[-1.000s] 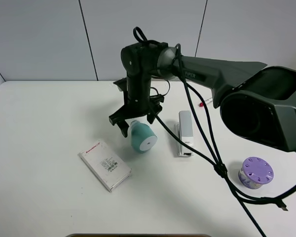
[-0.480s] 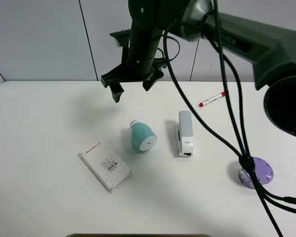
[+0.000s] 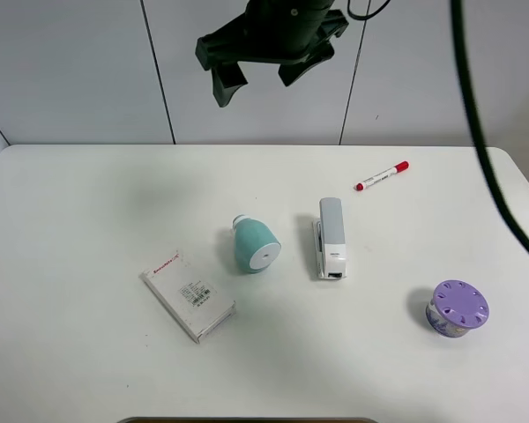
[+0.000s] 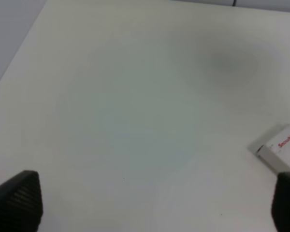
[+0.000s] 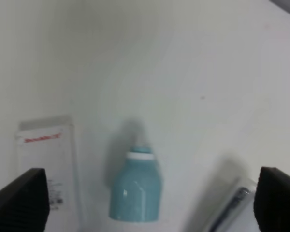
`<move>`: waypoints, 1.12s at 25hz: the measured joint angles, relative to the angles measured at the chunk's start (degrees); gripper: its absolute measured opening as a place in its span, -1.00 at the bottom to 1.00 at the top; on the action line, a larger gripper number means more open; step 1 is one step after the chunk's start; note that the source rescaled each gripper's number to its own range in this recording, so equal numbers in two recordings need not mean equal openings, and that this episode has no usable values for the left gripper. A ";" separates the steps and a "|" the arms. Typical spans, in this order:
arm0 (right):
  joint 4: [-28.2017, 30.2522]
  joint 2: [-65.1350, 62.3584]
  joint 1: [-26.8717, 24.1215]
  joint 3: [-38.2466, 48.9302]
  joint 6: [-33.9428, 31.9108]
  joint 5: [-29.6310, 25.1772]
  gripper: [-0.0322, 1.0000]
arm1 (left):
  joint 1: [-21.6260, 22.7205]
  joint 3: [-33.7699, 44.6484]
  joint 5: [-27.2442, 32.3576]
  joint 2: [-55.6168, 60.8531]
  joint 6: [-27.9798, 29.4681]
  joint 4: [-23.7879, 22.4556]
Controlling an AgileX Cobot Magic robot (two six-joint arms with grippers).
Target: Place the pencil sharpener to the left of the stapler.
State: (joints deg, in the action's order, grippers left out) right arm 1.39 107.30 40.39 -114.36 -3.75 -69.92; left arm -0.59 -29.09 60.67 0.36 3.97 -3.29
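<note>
Blurring the right wrist view, one stapler (image 5: 232,205) is cropped – one sharpener (image 3: 255,244) left of it; right gripper (image 3: 263,72) and left gripper (image 4: 154,203) both spread.

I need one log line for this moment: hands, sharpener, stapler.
right hand: open, raised, empty | left hand: open, empty | sharpener: on table, left of stapler, apart | placement: looks done

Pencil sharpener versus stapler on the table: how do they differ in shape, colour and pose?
The pencil sharpener is teal, short and barrel-shaped; the stapler is grey and white, long and narrow. The sharpener lies on its side, white round face toward the camera; the stapler lies flat, lengthwise front to back. The sharpener sits left of the stapler. Both rest apart, ungripped.
</note>
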 joint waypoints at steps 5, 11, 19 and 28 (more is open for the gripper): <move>2.17 -8.10 0.00 9.99 0.00 -0.06 0.39 | 0.00 0.00 0.00 0.00 0.00 0.00; 2.52 -18.76 0.00 21.91 0.00 -0.06 0.39 | 0.00 0.00 0.00 0.00 0.00 0.00; 5.05 -33.88 0.00 34.59 -0.21 -0.06 0.39 | 0.00 0.00 0.00 0.00 0.00 0.00; 5.53 -51.22 0.00 49.39 -3.15 -0.11 0.39 | 0.00 0.00 0.00 0.00 0.00 0.00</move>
State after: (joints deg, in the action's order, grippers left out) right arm 6.91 56.08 40.39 -64.97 -6.91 -70.03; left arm -0.59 -29.09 60.67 0.36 3.97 -3.29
